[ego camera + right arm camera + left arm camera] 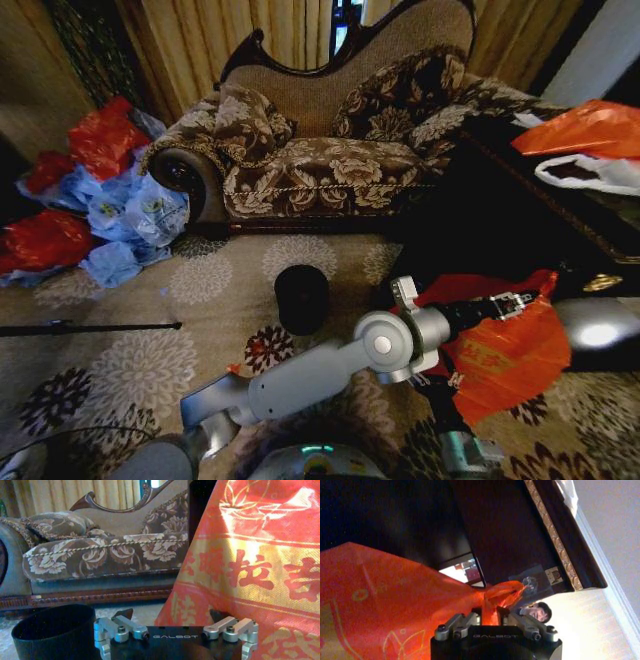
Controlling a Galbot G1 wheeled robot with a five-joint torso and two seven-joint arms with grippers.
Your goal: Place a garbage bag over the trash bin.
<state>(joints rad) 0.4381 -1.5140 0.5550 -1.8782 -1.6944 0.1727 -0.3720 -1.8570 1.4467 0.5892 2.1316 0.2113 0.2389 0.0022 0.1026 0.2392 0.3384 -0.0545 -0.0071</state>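
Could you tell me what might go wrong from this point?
1. The left gripper pinches just a bunched tip of the printed bag; the thin plastic could slip or tear.
2. The bag hangs closed and well to the side of the bin, so it may drape over the bin rather than sleeve it.
3. The right gripper, fingers open, sits close to the free-standing bin and could tip it.

Head looks down; wrists close, perhaps sharing orange-red bag [250, 555].
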